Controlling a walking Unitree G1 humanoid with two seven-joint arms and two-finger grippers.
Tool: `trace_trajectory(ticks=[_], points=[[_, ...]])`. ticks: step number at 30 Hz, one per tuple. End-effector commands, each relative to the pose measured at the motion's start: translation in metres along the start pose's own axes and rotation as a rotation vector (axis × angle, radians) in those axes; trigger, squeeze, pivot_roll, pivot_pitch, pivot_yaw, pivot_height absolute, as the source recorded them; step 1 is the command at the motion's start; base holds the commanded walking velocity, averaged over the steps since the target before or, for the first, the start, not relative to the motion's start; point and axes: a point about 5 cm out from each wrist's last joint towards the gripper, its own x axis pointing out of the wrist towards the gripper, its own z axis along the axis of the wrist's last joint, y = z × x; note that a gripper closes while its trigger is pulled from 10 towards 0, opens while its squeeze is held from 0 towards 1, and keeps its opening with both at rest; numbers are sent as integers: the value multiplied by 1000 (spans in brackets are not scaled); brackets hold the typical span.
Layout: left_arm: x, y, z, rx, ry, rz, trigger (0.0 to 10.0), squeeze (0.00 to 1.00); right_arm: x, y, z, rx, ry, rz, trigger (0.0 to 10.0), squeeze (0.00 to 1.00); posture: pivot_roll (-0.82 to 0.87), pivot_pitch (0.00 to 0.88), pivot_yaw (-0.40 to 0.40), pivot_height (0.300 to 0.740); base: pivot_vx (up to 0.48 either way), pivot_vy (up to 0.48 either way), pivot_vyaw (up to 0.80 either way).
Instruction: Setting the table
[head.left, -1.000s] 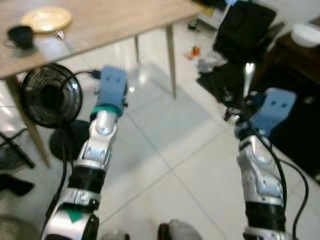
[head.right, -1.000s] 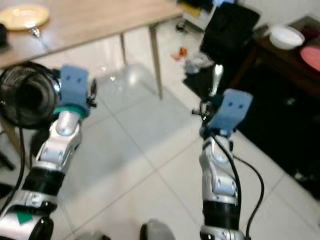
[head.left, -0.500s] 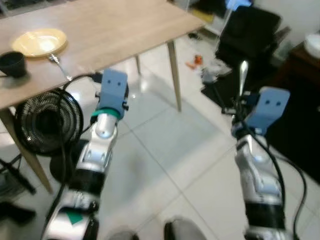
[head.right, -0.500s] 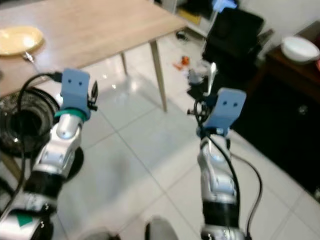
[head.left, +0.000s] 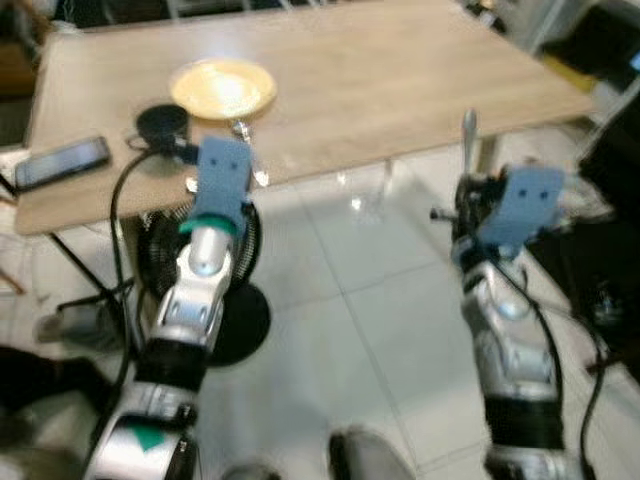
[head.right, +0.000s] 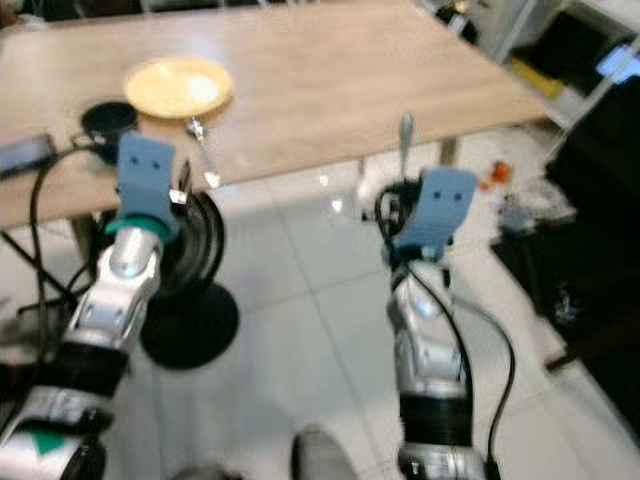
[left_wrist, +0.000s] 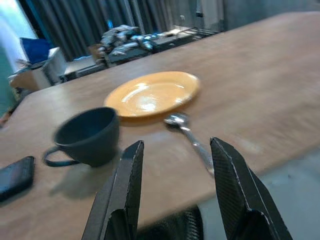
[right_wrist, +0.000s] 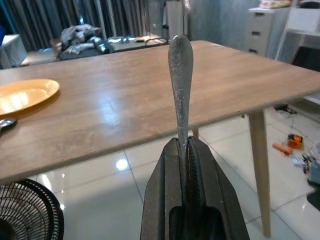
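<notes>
right fingers (right_wrist: 187, 155) clenched on the utensil handle (right_wrist: 180, 75), left fingers (left_wrist: 127, 180) released; best lay it beside the yellow plate (head.left: 223, 88) on the tabletop (head.left: 400, 80).

The bench (right_wrist: 115, 107) looks like pale matt wood; the plate (left_wrist: 152, 93) is glossy yellow, the cup (left_wrist: 87, 136) matt dark. Shiny metal utensil (right_wrist: 180, 80); floor tiles (head.left: 350, 330) glossy white.
</notes>
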Motion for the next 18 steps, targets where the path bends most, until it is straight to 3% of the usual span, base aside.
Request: trace_trajectory(ticks=[1,3,14,18], points=[[-2,5,-5,12,20,15,10000,8,0,3,-1,12,0,9,10000,0,-53,0,-8,740,458,0,800],[-2,5,-5,13,21,16,10000,12,1,3,-2,11,6,4,10000,0,-52,0,-6,740,458,0,666],[-2,4,-6,10,30,8,10000,0,2,-3,-2,11,8,-24,10000,0,-55,0,-5,740,428,0,0],[-2,1,-7,14,37,-15,10000,0,1,-4,-2,6,9,-32,10000,0,-58,0,-2,740,0,0,0]])
